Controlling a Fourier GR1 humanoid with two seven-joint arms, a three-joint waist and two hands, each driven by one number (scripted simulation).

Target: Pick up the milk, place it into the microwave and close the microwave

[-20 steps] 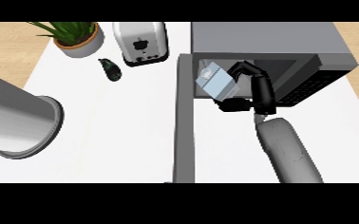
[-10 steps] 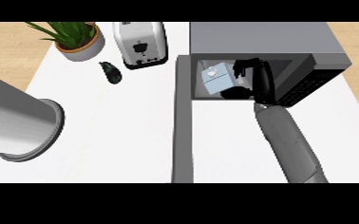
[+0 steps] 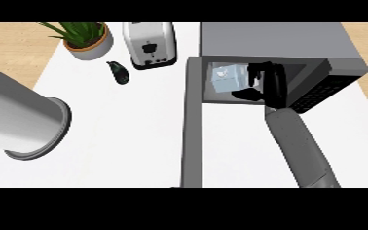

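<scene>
The milk (image 3: 226,78), a small pale blue-white carton, stands inside the open microwave (image 3: 273,40), in the left part of its cavity. My right hand (image 3: 267,84) reaches into the cavity from below. Its fingers curl against the carton's right side and its thumb lies just under the carton's near edge. The microwave door (image 3: 191,131) is swung wide open and juts toward me as a long grey slab left of my right forearm. My left hand does not show.
A toaster (image 3: 149,45) and a potted plant (image 3: 86,40) stand at the back left, with a small dark object (image 3: 119,72) in front of them. A large grey cylinder (image 3: 28,122) fills the left edge. White counter (image 3: 122,141) lies between it and the door.
The right hand has pushed a little deeper into the microwave, carrying the milk slightly further in and to the right. More of the carton shows now.
</scene>
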